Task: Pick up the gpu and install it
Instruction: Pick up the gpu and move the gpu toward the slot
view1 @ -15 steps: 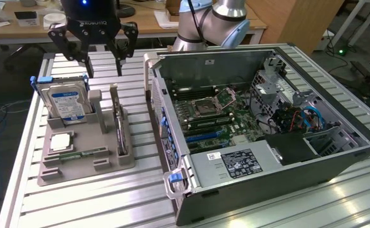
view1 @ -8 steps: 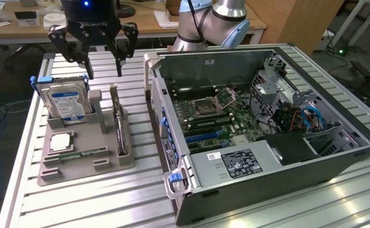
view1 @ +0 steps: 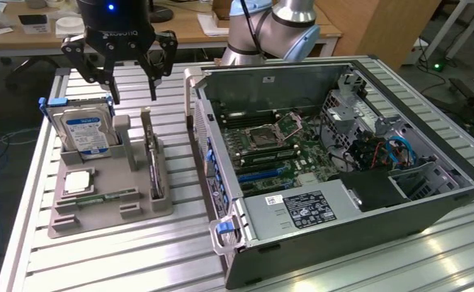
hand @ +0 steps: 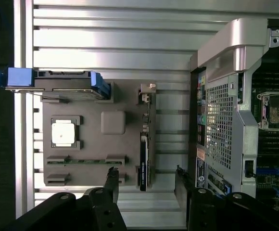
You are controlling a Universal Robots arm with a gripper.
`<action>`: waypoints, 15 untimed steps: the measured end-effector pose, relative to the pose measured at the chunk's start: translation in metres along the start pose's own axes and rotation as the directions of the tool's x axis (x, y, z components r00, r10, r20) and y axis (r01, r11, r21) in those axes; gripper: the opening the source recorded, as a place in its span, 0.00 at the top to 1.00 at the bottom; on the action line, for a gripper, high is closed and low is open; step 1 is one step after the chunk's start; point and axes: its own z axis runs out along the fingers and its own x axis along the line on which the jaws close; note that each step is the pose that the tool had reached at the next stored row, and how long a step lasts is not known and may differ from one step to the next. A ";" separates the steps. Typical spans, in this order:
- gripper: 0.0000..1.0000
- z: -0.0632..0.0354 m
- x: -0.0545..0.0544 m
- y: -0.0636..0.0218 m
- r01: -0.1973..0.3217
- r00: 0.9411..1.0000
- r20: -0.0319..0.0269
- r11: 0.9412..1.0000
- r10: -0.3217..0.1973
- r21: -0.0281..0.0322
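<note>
1. gpu (view1: 152, 159) (hand: 145, 144): thin dark card, standing on its long edge in a slot of the grey holder tray (view1: 98, 218) (hand: 96, 144), along the tray's side nearest the computer case. Its silvery metal strip is at the end of the tray that carries the hard drive.
2. gripper (view1: 134, 96) (hand: 146, 183): black, jaws spread wide, nothing held. It hangs above the tray over the gpu's slot, clear of the card.
3. hard drive (view1: 86, 131) (hand: 57, 79): silver with a blue label and blue side clips, upright in the tray's end slot.
4. processor chip (view1: 76, 181) (hand: 63, 132): square, silvery, lying flat in a tray recess.
5. memory stick (view1: 103, 198) (hand: 84, 161): narrow, green, in a shallow tray groove.
6. computer case (view1: 342, 231) (hand: 226, 96): side panel off, motherboard (view1: 277, 146) exposed, lying on its side just beside the tray.
7. worktop (view1: 123, 258) (hand: 106, 38): ribbed aluminium, carrying the tray and the case.
</note>
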 end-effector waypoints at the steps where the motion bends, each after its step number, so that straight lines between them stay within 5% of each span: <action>1: 0.41 0.0000 0.000 -0.0001 0.000 1.000 0.000 1.000 0.000 0.000; 15: 0.41 0.0074 0.001 0.0018 0.020 1.000 -0.001 1.000 -0.020 0.000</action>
